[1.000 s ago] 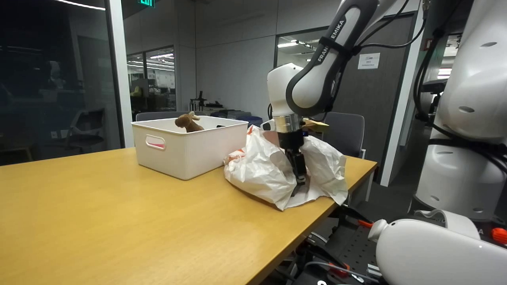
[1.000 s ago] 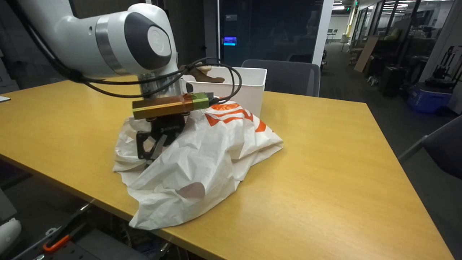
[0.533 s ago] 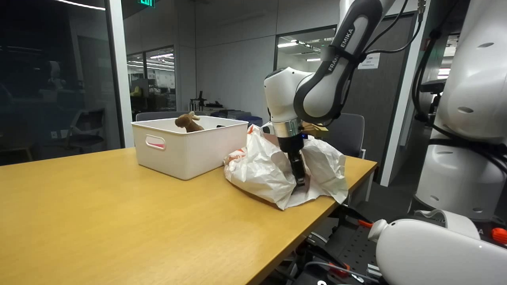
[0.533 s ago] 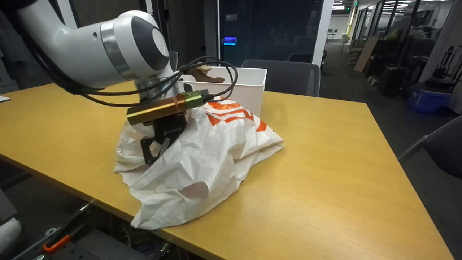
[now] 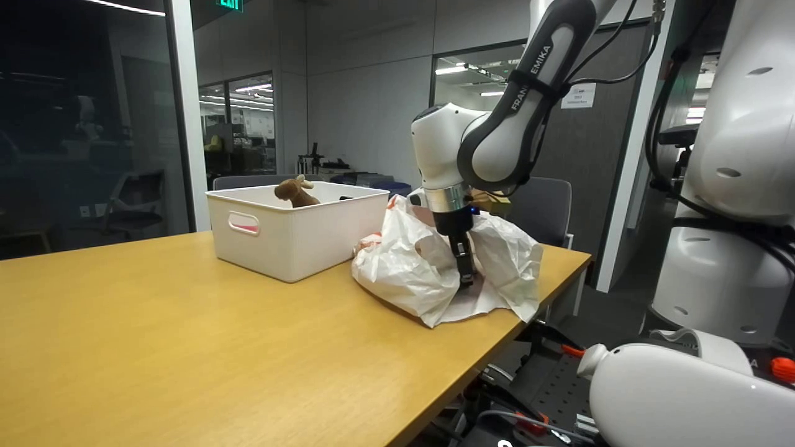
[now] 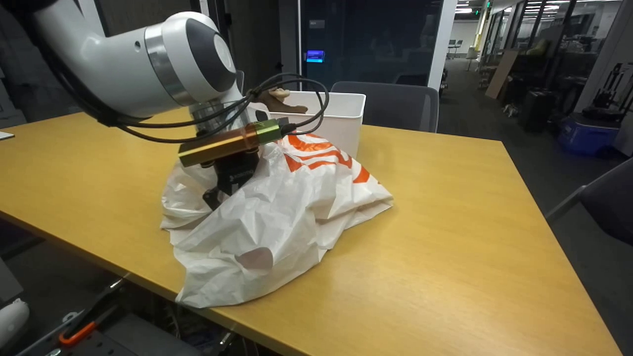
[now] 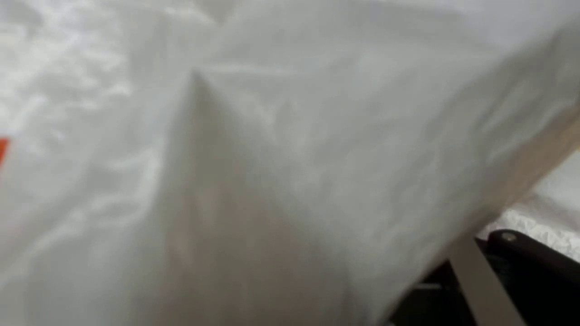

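A crumpled white plastic bag (image 5: 400, 267) with orange print lies on the table in both exterior views. My gripper (image 5: 466, 280) points down into the folds of this bag (image 6: 296, 212), close to the table. White plastic rises on both sides of the fingers. One dark finger knuckle (image 6: 211, 198) shows in an exterior view; the rest of the jaws is behind the bag. In the wrist view the bag (image 7: 294, 136) fills most of the picture, and only dark gripper linkage (image 7: 530, 258) shows at lower right. The fingertips are covered there, so whether plastic is pinched cannot be seen.
Behind the bag stands a white bin (image 5: 329, 236), with a brown plush toy (image 5: 293, 192) sticking up over its rim. The wooden table (image 5: 186, 335) ends at an edge close to the bag on the robot's side. Grey chairs (image 6: 385, 106) stand beyond it.
The wrist has tilted and the gripper has lowered slightly. Its visible finger has swung inward, narrowing the jaws. The bag's near edge has shifted a little.
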`<state>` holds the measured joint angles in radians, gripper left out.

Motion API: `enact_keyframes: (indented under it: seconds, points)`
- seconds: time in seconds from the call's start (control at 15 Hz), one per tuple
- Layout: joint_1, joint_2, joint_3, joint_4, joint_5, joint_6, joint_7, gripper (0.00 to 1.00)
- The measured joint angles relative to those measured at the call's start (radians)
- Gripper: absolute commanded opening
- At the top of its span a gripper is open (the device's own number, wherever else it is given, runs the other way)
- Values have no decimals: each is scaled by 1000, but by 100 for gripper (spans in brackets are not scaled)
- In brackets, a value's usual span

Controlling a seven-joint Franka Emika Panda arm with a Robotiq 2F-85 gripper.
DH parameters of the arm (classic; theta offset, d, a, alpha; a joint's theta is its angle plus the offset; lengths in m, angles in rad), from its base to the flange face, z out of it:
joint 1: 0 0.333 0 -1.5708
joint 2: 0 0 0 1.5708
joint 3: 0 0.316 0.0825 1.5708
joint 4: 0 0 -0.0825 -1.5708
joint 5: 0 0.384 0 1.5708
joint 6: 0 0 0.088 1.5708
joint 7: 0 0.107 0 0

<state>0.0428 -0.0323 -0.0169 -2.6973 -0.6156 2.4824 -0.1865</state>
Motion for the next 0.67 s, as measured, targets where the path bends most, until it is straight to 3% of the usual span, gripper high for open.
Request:
enact_keyframes:
  seconds: [0.07, 0.13, 0.27, 0.67]
  points:
    - [-1, -1, 0, 2, 0, 0, 0, 19]
    - [-1, -2, 0, 3, 1, 0, 0, 58]
    - [-1, -5, 0, 5, 6, 0, 0, 57]
    - [-1, -18, 12, 5, 7, 1, 1, 99]
